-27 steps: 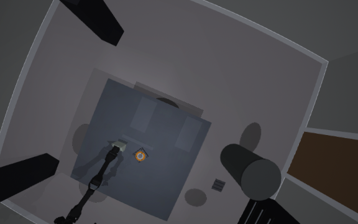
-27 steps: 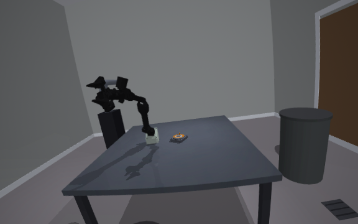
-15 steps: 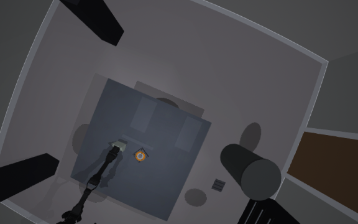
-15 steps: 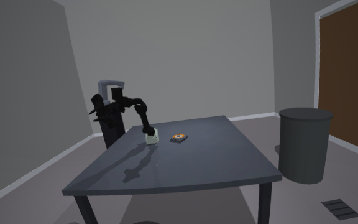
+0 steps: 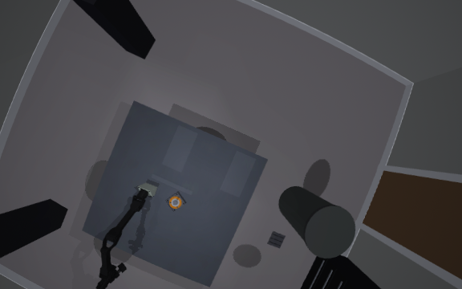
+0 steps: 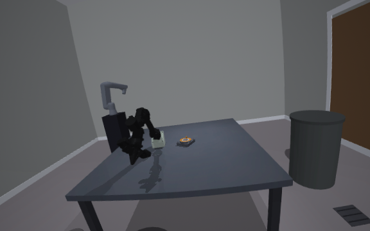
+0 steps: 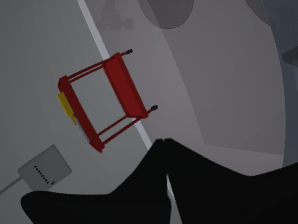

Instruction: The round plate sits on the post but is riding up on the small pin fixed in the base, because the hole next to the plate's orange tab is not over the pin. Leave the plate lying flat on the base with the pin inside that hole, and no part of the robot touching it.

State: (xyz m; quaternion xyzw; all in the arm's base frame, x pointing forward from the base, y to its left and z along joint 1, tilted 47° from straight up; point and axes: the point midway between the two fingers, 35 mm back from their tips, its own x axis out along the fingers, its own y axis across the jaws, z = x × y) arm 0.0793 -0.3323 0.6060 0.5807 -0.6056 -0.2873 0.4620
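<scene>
The round orange plate (image 5: 170, 203) (image 6: 182, 140) sits on the dark square base (image 5: 183, 200) (image 6: 181, 144) on the table. A pale disc shows in its middle. A small orange bit, seemingly the tab, stands up at its far side in the exterior view. The pin and the hole are too small to make out, and I cannot tell whether the plate lies flat. My gripper (image 7: 163, 145) is shut and empty, its black fingertips together in the wrist view. It is well away from the plate, on the far side of the arm's pale mount, and nothing of the robot touches the plate.
The arm's pale mount (image 5: 149, 188) (image 6: 158, 143) stands on the table (image 5: 199, 229) (image 6: 204, 173) beside the base. A grey bin (image 5: 329, 233) (image 6: 316, 151) stands on the floor. A red frame (image 7: 122, 85) and a grey box (image 7: 45, 168) show beyond the fingers.
</scene>
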